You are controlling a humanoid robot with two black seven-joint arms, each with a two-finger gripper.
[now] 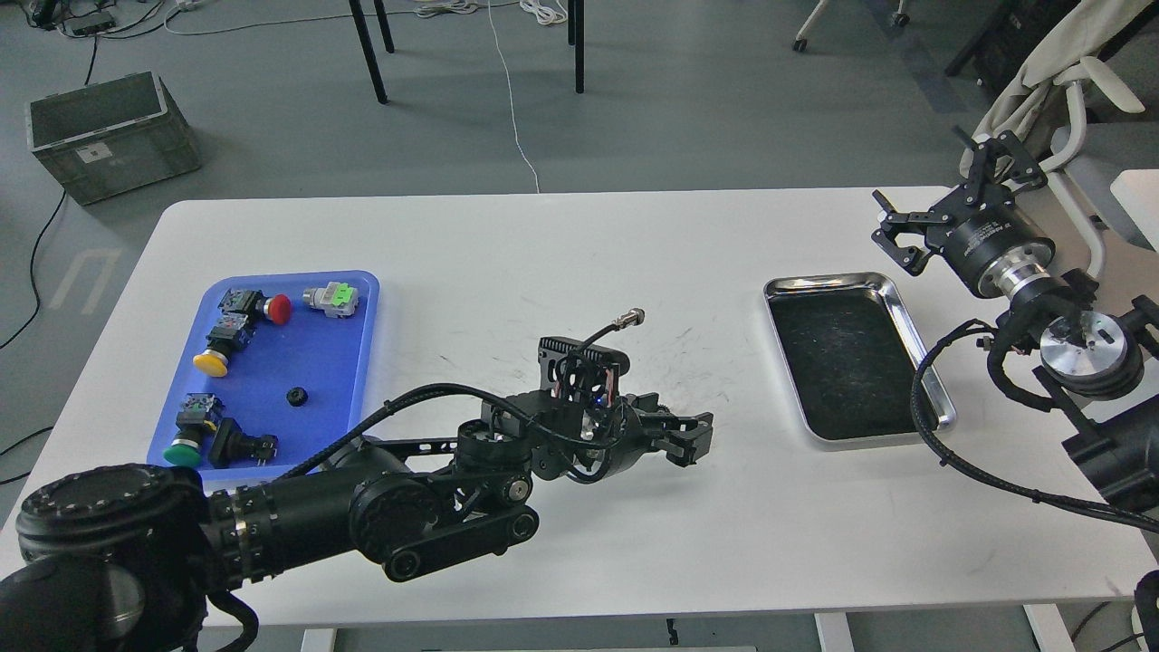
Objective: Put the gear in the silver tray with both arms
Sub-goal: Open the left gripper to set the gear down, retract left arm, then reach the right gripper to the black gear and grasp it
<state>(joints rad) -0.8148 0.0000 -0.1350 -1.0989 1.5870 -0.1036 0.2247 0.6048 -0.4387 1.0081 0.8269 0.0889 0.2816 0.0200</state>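
The gear, small, black and round, lies in the blue tray at the left. The silver tray sits empty on the right of the table, its dark bottom showing. My left gripper hovers low over the table's middle, between the two trays. Its fingers are spread wide and hold nothing. My right gripper is raised above the table's far right corner, just beyond the silver tray, with its fingers wide apart and empty.
The blue tray also holds several push-button switches: red, yellow, green, and a grey-green part. A chair with a cloth stands at the right edge. A grey crate sits on the floor.
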